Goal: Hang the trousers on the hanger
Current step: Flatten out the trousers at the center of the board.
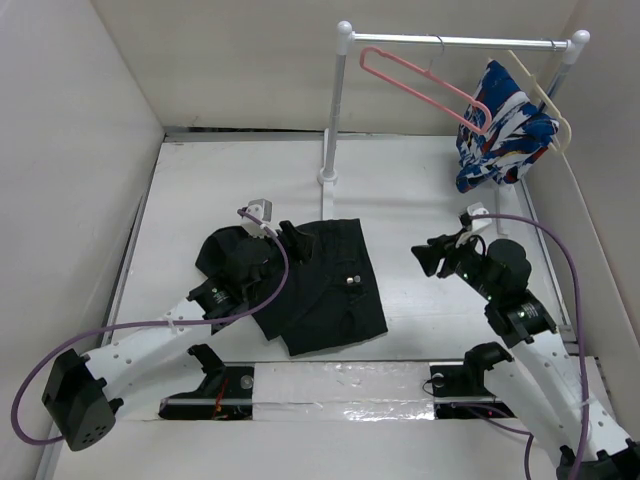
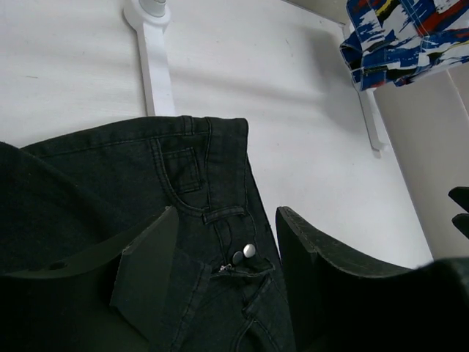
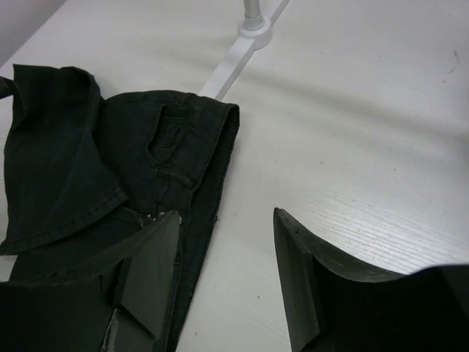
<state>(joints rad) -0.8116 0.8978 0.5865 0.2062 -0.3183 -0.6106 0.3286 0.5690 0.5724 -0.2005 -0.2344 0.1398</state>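
The black trousers [image 1: 320,285] lie folded on the white table, left of centre, with the metal waist button [image 2: 250,251] up. The pink hanger [image 1: 415,85] hangs by its hook on the rail at the back. My left gripper [image 1: 293,240] is open above the trousers' waist; in the left wrist view [image 2: 227,242] the button sits between the jaws. My right gripper [image 1: 428,256] is open and empty to the right of the trousers; in the right wrist view [image 3: 223,249] it is over bare table at the trousers' [image 3: 110,176] edge.
A white clothes rack [image 1: 338,110] stands at the back; its foot [image 2: 155,66] reaches toward the trousers. A blue, white and red patterned garment [image 1: 500,130] hangs on a cream hanger [image 1: 545,95] at the rail's right end. White walls enclose the table.
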